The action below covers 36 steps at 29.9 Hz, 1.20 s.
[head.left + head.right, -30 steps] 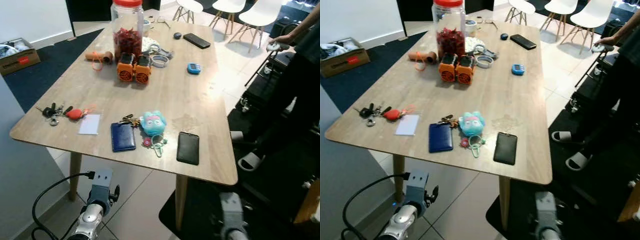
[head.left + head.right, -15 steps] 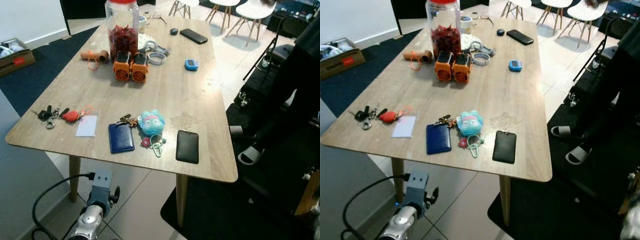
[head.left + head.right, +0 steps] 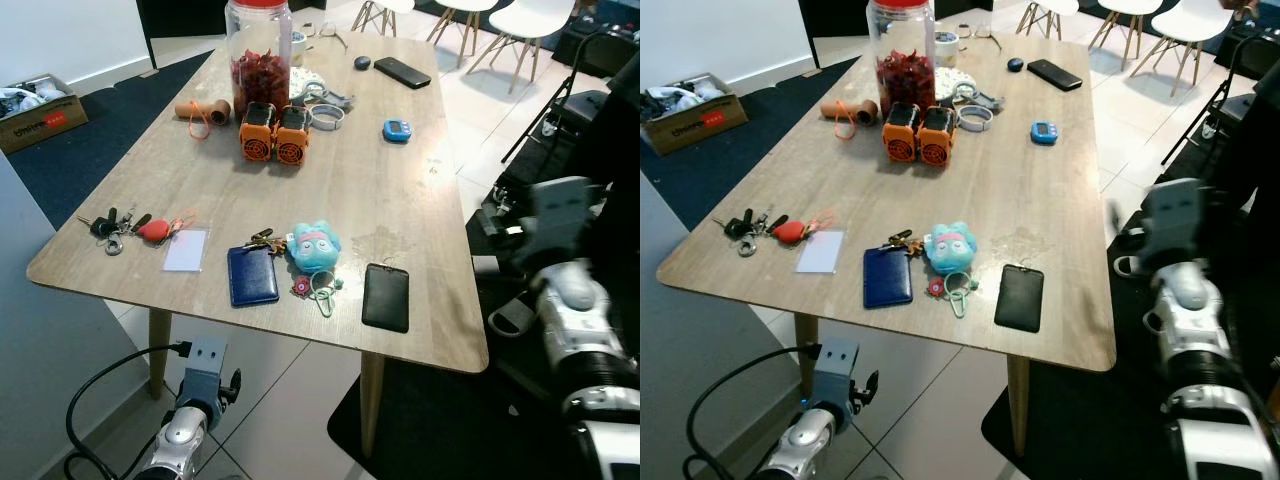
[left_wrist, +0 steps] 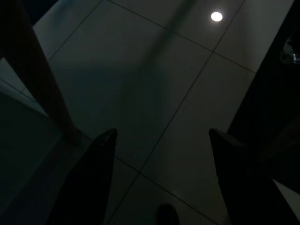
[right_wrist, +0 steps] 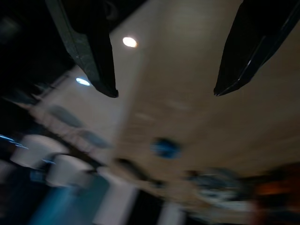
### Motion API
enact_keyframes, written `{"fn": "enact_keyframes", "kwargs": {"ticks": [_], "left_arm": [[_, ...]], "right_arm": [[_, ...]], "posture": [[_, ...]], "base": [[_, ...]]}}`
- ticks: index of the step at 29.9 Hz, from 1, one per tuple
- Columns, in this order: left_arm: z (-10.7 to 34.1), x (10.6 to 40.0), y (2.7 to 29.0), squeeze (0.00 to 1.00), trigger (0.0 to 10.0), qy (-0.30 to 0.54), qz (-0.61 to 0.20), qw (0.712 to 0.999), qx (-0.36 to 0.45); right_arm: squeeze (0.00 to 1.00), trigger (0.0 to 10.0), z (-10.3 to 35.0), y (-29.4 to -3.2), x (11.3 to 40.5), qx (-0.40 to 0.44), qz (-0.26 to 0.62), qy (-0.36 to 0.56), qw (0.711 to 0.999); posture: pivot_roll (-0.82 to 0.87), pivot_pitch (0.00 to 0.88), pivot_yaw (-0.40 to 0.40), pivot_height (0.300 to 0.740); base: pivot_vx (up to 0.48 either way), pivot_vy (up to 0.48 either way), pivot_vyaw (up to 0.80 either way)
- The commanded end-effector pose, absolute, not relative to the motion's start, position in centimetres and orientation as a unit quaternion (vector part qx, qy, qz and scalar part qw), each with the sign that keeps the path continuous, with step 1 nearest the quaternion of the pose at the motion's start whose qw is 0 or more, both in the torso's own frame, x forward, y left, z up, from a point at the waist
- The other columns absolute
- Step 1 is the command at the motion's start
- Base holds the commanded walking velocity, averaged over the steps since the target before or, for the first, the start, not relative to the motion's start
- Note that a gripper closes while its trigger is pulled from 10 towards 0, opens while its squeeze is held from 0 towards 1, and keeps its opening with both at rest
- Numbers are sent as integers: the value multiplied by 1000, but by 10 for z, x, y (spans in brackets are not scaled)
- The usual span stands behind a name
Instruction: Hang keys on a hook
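Two parted gripper fingers (image 5: 89, 51) over a blurred table (image 5: 187, 117).

Wooden table (image 3: 380, 205) w/ lots of clutter. Far end: big clear jar (image 3: 263, 55), red lid, red stuff inside. Two orange gadgets (image 3: 275, 133) just in front of it, touching each other. Blue round gadget (image 3: 396, 130) to the right, black phone (image 3: 403, 72) near the far right corner. Near edge: white card (image 3: 186, 249), navy wallet (image 3: 252, 275), blue plush charm (image 3: 315, 246), black case (image 3: 386, 296). Cardboard box (image 3: 38, 111) on the floor at left, white chairs (image 3: 525, 18) at the back.
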<state>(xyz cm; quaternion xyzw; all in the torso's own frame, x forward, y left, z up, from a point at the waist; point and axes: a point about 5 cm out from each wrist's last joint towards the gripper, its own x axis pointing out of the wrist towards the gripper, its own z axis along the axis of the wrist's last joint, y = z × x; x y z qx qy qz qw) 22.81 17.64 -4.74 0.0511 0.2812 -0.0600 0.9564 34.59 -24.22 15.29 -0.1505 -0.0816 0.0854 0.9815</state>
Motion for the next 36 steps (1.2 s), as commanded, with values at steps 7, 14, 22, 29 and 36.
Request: {"fn": "enact_keyframes", "kwargs": {"ticks": [7,14,22,29,36], "left_arm": [[-52,222,177,0,10000,292,-57,953,48],[-52,221,178,0,10000,294,-58,953,48],[-51,223,177,0,10000,291,-57,954,46],[-52,221,178,0,10000,292,-57,953,46],[-51,222,180,0,10000,292,-56,954,48]], "right_arm": [[0,10000,124,-206,335,-192,173,-46,965],[0,10000,95,-199,327,-120,154,14,981],[0,10000,83,-197,327,47,87,45,994],[0,10000,71,-187,322,111,71,74,989],[0,10000,73,-181,328,114,62,83,988]], "posture": [[73,27,-63,740],[72,31,-62,740],[73,44,-59,740],[73,53,-52,740],[79,56,-51,740]], "base": [[0,0,0],[0,0,0],[0,0,0],[0,0,0],[0,0,0]]}}
